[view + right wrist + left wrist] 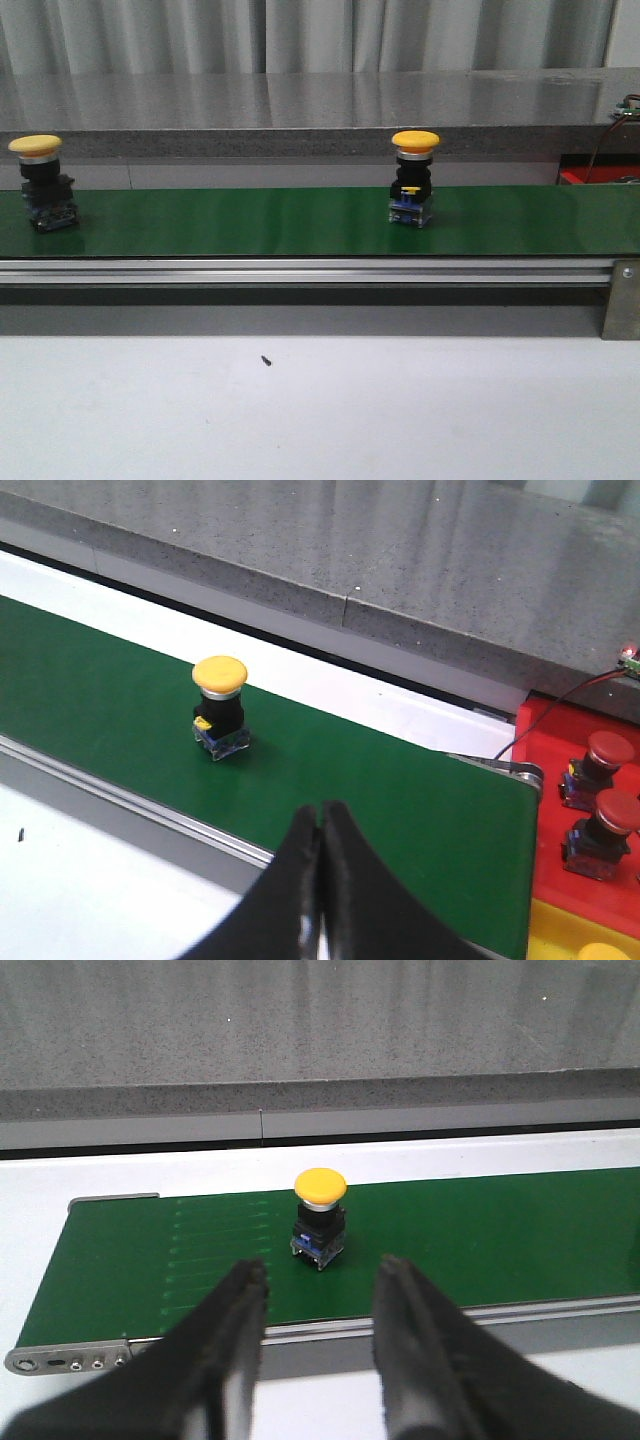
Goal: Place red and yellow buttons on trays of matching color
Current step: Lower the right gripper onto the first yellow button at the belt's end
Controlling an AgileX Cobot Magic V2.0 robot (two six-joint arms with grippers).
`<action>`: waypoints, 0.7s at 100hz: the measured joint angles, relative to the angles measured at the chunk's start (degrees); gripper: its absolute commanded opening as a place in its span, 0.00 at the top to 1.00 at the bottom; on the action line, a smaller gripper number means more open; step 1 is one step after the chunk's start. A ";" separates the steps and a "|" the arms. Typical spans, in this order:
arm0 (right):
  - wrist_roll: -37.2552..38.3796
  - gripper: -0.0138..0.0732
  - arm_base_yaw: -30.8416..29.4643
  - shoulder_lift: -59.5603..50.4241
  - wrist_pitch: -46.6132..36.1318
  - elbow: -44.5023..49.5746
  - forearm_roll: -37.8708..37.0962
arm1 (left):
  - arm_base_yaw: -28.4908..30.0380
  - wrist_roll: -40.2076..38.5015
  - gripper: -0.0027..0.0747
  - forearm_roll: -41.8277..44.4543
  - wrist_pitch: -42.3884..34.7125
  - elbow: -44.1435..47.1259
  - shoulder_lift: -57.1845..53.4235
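From the front, two yellow buttons stood upright on the green belt (250, 222): the left yellow button (40, 185) close to the picture's left edge, the middle yellow button (413, 178) right of centre. Wide bare belt lay between them, and the white table (320, 410) in front was free except for a small dark speck (266, 360).

In the left wrist view, the left gripper (318, 1295) was open and held nothing; one yellow button (319, 1218) stood beyond it, near the belt's end.

In the right wrist view, the right gripper (322, 825) had its fingers pressed together, empty. A yellow button (220, 707) stood apart on the belt. Past the belt's end, two red buttons (600, 800) sat on the red tray (545, 780).
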 measured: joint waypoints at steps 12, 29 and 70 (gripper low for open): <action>0.00 0.92 0.00 0.00 0.00 0.00 0.56 | 0.00 0.00 0.99 -0.50 0.00 1.65 -3.15; 0.00 0.88 0.00 0.00 0.67 0.00 2.43 | 0.00 0.00 0.99 -0.98 0.00 2.28 -4.16; 0.00 0.13 0.08 9.89 3.65 -6.69 3.10 | 0.00 0.00 0.99 -0.98 0.00 2.36 -4.16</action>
